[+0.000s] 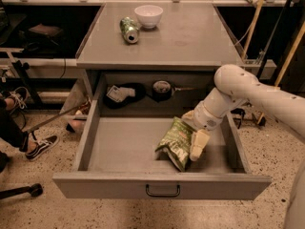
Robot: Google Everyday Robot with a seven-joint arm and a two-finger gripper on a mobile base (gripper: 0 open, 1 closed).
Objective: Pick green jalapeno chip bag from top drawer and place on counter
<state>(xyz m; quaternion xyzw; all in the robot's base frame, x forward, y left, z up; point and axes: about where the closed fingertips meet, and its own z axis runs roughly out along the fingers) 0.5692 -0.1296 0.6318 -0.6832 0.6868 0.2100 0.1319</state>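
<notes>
The green jalapeno chip bag (175,142) lies crinkled on the floor of the open top drawer (119,147), right of centre, near the front. My gripper (197,146) reaches down from the right on its white arm and sits against the bag's right edge, low in the drawer. The counter (190,37) is the grey top of the cabinet, above and behind the drawer.
A green soda can (128,30) lying on its side and a white bowl (148,15) sit at the counter's back left. A black pouch (121,93) and a dark round object (163,88) lie in the recess behind the drawer. A person's shoe (40,147) is on the floor, left.
</notes>
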